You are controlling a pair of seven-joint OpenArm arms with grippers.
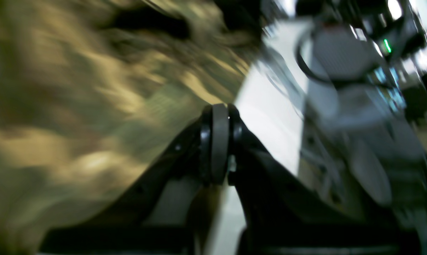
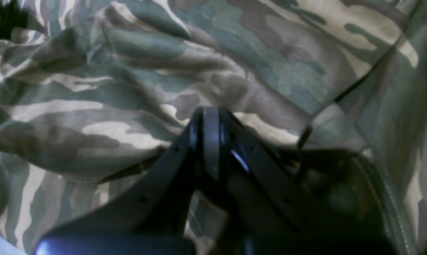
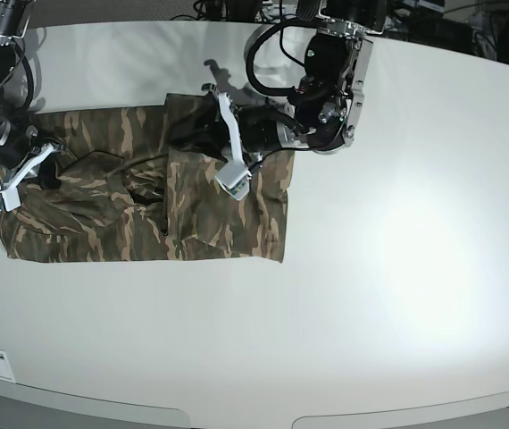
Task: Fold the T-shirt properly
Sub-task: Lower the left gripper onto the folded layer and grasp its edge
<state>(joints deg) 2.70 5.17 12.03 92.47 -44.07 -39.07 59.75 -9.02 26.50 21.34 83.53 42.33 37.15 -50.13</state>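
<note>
We are looking at the T-shirt (image 3: pixel 228 214) lying with its long axis running sideways across the base view, its doubled, squarer end under our left fingers (image 1: pixel 217 111) and its rumpled end beneath our right fingers (image 2: pixel 211 115). We are having both pairs pressed together, though we are not managing to tell whether the right pair is catching any cloth. For the next fold we are judging the right arm nearer the loose end, with the doubled panel's edge lying inward of it and bare worktop (image 3: pixel 415 241) opening beyond the left arm.
</note>
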